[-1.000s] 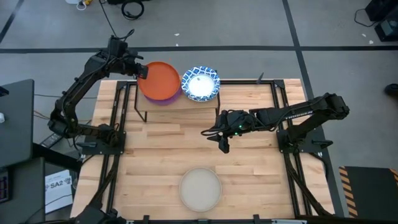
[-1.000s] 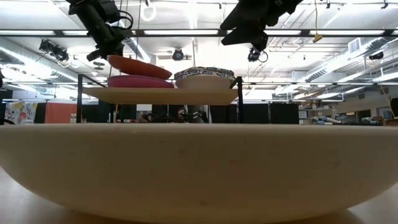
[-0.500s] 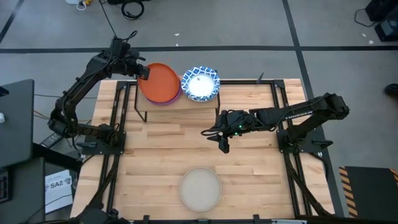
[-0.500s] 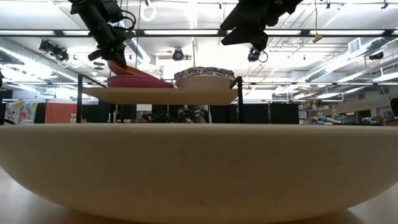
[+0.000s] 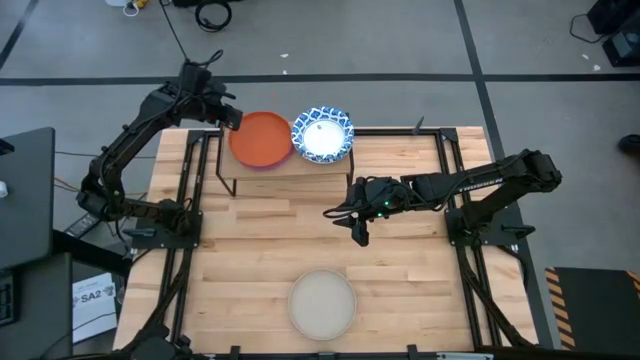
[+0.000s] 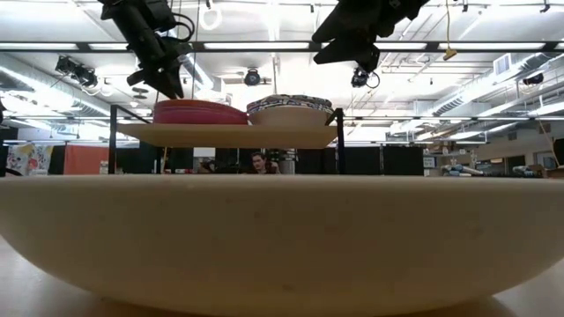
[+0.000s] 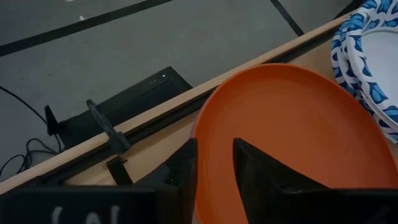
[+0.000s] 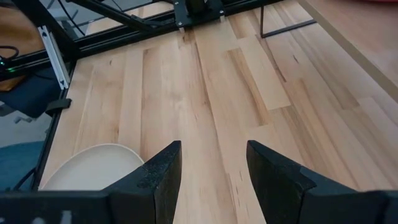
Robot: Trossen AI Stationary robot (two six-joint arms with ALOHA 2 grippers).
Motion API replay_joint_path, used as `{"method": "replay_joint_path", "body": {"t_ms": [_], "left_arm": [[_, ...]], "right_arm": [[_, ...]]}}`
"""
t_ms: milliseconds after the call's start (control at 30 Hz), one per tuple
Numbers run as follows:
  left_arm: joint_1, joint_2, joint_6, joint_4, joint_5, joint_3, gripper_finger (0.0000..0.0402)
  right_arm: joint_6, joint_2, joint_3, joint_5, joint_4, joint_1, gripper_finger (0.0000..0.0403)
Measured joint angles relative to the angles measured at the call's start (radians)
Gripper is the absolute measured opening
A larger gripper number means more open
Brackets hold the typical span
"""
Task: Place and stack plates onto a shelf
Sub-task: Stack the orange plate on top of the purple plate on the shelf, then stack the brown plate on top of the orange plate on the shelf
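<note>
High view shows you the left gripper [image 5: 228,118] at the left edge of the orange plate [image 5: 262,140], which lies flat on top of the left stack on the shelf [image 5: 300,165]; beside it, just touching or nearly so, stands the stack of blue-rimmed plates [image 5: 322,134]. In the left wrist view the two fingers [image 7: 186,165] stand only a little apart with the orange rim between them, so I judge that the grip is loose or just being let go; I cannot tell if they press the rim. The right gripper [image 5: 359,234] hovers above the middle of the table [image 5: 420,290], its fingers partly open and holding nothing, as the right wrist view shows. The beige plate [image 5: 322,304] is the one left on the table, near the front edge, well apart from the shelf. You should expect it to be stiff and light, with a smooth and probably slippery surface, and perhaps breakable if it is ceramic. It lies flat, so there is no place to hold except the raised rim: take it at the edge nearest to the arm, one finger over and one under the lip. A thin pinch like this can let the plate tilt or slide, so lift it slowly.
</note>
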Motion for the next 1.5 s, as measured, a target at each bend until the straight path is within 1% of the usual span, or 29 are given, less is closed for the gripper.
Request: {"method": "replay_joint_path", "body": {"t_ms": [200, 333, 567, 733, 967, 1500], "left_arm": [[0.000, 0.000, 0.000, -0.001, 0.000, 0.000, 0.0136], [0.000, 0.000, 0.001, -0.001, 0.000, 0.000, 0.0148], [0.000, 0.000, 0.001, 0.002, 0.001, 0.000, 0.0151], [-0.029, 0.000, 0.001, 0.002, 0.003, 0.000, 0.0151], [-0.119, 0.000, 0.002, 0.002, 0.004, 0.000, 0.0151], [-0.398, 0.000, 0.000, 0.003, 0.005, 0.000, 0.0151]], "right_arm": [[0.000, 0.000, 0.000, 0.000, 0.000, 0.000, 0.0187], [0.000, 0.000, 0.000, 0.000, 0.000, 0.000, 0.0187], [0.000, 0.000, 0.000, 0.000, 0.000, 0.000, 0.0187], [0.000, 0.000, 0.000, 0.000, 0.000, 0.000, 0.0187], [0.000, 0.000, 0.000, 0.000, 0.000, 0.000, 0.0187], [0.009, 0.000, 0.000, 0.000, 0.000, 0.000, 0.0187]]}}
